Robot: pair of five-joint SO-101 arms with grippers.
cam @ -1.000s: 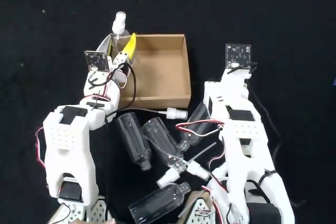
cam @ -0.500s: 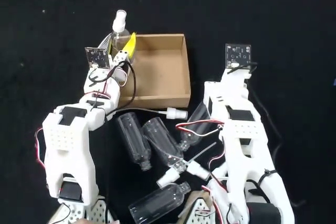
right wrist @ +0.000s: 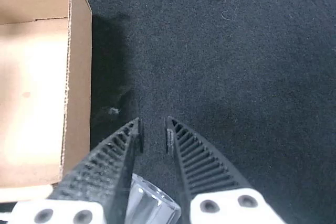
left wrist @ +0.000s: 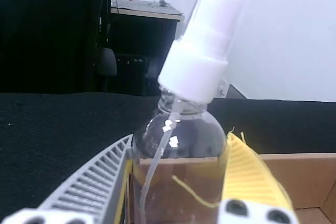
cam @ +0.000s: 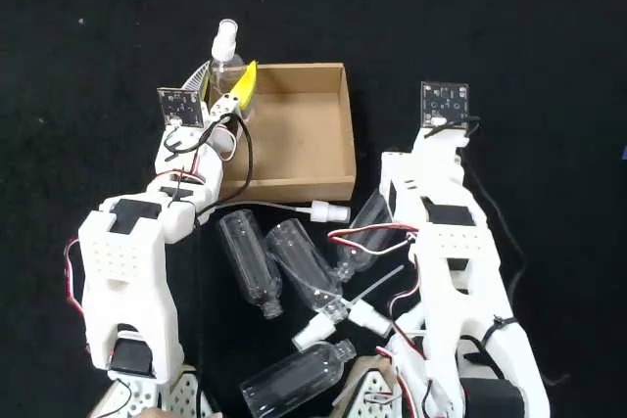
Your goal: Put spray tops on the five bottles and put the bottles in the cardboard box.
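Left claw (cam: 227,83): opening around a clear bottle (cam: 226,69) between one grey and one yellow finger, at the upper left of the high view. The bottle is upright, white spray top (cam: 224,40) already fitted, inside the cardboard box (cam: 294,186), in its upper-left corner, grey finger nearest the box's left wall. Cannot tell whether resting on the box floor or lifted off it. In the left wrist view, bottle (left wrist: 178,145) and spray top (left wrist: 205,51) at centre, with the box rim at the lower right.

Right claw (right wrist: 153,128): almost shut, tips a little apart with nothing between them, above black cloth just right of the box wall. Bottle mouth (right wrist: 149,203) low between the finger bases; contact unclear.

Lower centre of the high view: four uncapped bottles (cam: 304,263) lying on their sides, crowded together between the two arms, one partly under the right arm. Loose spray tops (cam: 329,210) scattered among them, one just below the box's front wall.
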